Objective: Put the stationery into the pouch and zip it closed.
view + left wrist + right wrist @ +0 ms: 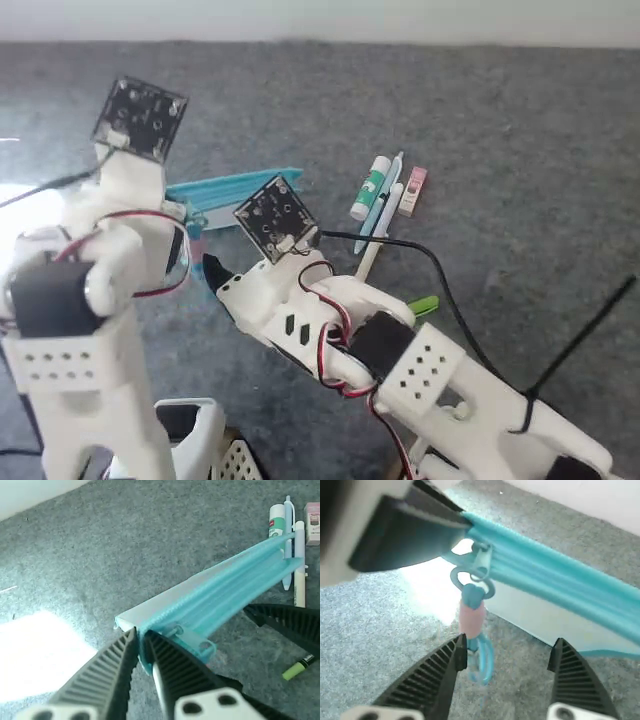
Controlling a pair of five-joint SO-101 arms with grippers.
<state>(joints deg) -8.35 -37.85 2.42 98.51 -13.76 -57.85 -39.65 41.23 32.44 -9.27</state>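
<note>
Left gripper (140, 635): clenched on the near end of the turquoise pouch (225, 587), right beside the zipper slider, zipper edge uppermost. Right gripper (510, 647): released, jaws part open, set at the zipper pull (471, 615), a pink-and-blue charm dangling from the slider, between the jaws and close against one finger; touching or not, cannot tell. Pouch held up above the grey worktop (125, 545), away from both grippers, toward the stationery. Just past its far end, lying side by side: glue stick (368, 190), two pens (383, 205), pink eraser (412, 190). Green marker (422, 305) apart from those, beside the right arm.
</note>
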